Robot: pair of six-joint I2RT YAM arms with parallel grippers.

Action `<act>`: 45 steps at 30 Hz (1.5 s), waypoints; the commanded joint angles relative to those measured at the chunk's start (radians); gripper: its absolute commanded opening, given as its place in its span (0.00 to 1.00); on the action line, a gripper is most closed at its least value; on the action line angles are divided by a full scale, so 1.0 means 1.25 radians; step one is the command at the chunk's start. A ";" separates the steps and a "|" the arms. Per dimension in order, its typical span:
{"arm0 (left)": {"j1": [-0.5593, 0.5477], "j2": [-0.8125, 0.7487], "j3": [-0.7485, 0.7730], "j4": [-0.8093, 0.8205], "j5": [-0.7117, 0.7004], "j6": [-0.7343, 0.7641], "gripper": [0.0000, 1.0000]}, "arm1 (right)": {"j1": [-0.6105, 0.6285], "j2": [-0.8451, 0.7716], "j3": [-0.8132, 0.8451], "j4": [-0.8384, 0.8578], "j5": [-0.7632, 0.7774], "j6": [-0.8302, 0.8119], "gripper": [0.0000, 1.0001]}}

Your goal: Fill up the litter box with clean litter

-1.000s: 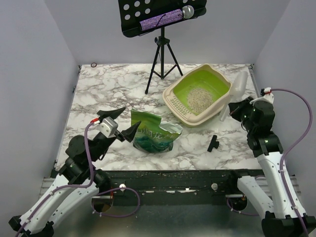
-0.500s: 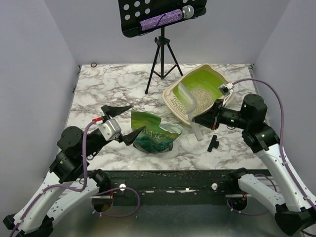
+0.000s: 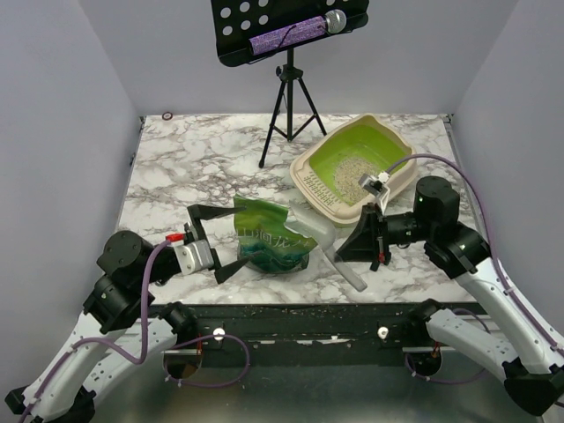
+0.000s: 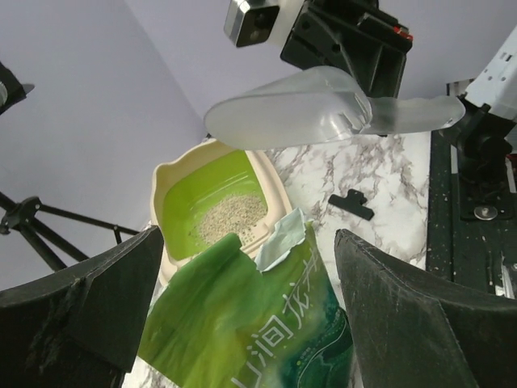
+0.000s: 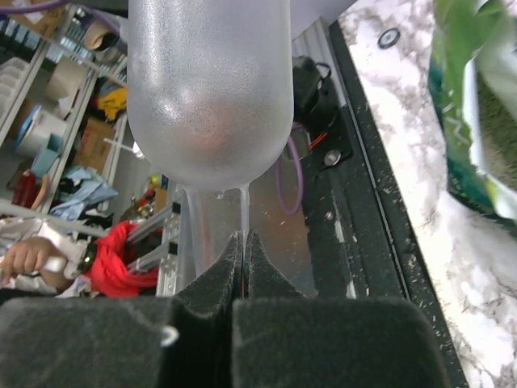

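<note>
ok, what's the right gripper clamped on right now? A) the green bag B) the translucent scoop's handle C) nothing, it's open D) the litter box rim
B. In the right wrist view the fingers are pinched shut on the thin handle of the translucent scoop; from above, the right gripper holds that scoop beside the green bag, away from the litter box.

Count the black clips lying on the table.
1. The single black clip lies on the marble near the right arm, to the right of the green bag. Others may be hidden behind the bag.
</note>
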 commanded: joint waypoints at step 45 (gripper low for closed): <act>-0.001 0.046 -0.072 0.116 0.286 -0.081 0.00 | 0.268 0.150 -0.013 0.146 -0.053 0.000 0.00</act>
